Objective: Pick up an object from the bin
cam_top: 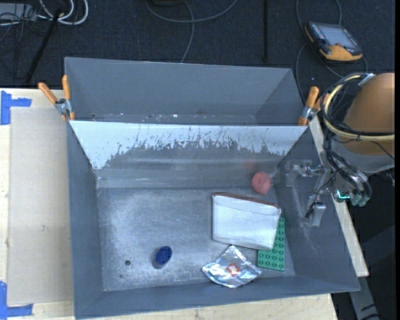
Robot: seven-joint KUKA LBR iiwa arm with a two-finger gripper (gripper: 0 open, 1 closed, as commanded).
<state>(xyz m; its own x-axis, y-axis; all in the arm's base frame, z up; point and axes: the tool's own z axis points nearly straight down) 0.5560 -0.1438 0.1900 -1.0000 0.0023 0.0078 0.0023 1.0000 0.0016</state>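
Crumpled foil wrapper lay at bin front edge; small blue lump toward front-left corner, kind unclear. Green studded plate partly hidden under white flat pack. Gripper blurred against right wall, open or closed unreadable. Pink ball just left of it, near back wall.

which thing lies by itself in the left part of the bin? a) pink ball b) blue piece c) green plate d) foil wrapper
b: the blue piece sits alone at the lower left of the floor; the pink ball, green plate and foil wrapper all lie toward the right.
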